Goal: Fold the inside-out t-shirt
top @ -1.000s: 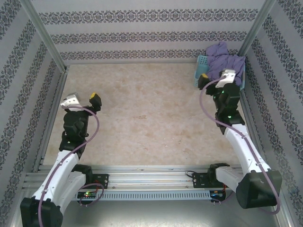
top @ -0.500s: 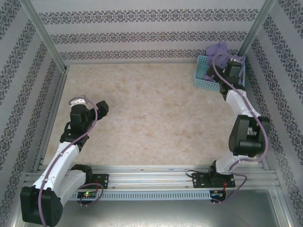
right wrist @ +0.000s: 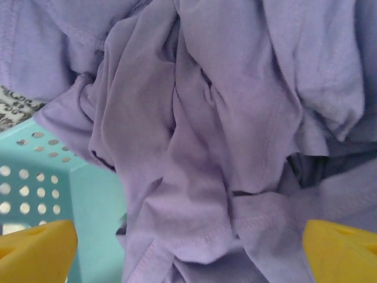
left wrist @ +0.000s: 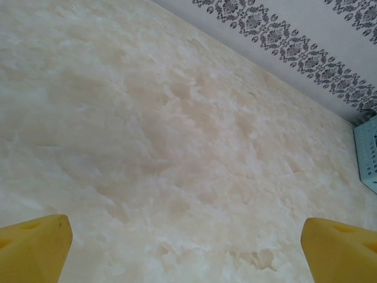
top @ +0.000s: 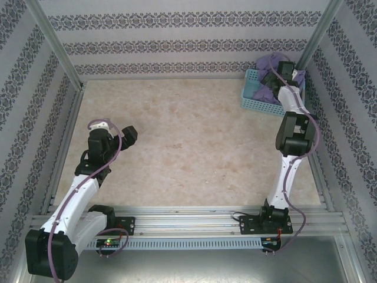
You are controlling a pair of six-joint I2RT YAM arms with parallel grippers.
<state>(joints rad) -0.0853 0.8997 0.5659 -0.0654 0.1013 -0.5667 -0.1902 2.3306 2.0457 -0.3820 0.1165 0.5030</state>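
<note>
As the right gripper [right wrist: 188,250] gapes, the t-shirt [right wrist: 194,118] lies bunched beneath.

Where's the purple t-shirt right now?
From the top view, the t-shirt is bunched in the blue basket at the far right corner of the table, directly beneath the open right gripper.

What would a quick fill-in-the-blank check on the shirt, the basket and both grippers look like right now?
The t-shirt lies bunched in the light blue ____. The right gripper is above it, jaws ____. The left gripper, holding nothing, looks down on the bare ____.
Missing: basket; open; table.
</note>
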